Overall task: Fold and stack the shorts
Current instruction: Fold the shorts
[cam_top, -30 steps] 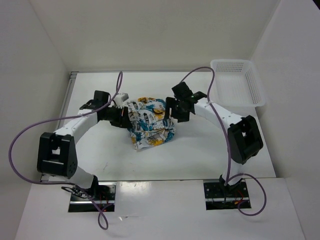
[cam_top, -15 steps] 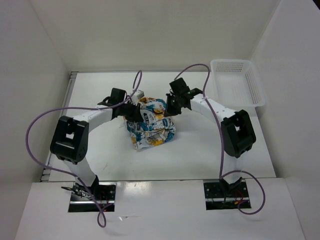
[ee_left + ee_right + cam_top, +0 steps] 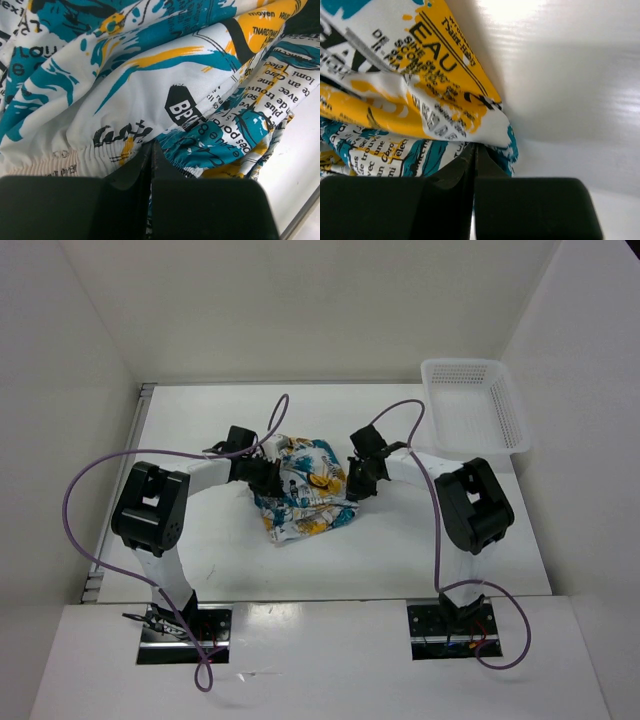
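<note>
The shorts [image 3: 302, 490] lie crumpled in a heap in the middle of the table, white with yellow-orange and teal splashes and black lettering. My left gripper [image 3: 268, 477] is down at the heap's left side, shut, with the gathered waistband of the shorts [image 3: 150, 90] pinched at its tips [image 3: 151, 146]. My right gripper [image 3: 352, 486] is at the heap's right side, also shut, with a folded edge of the shorts [image 3: 420, 100] caught at its tips [image 3: 474, 146]. Both arms reach inward and low over the table.
A white plastic mesh basket [image 3: 461, 364] stands at the back right of the table, beside the right wall. White walls close the table [image 3: 200, 560] on the left, back and right. Purple cables loop over both arms.
Both grippers came down onto the sides of the shorts and went from open to shut on the fabric. The heap now looks a little wider and flatter.
</note>
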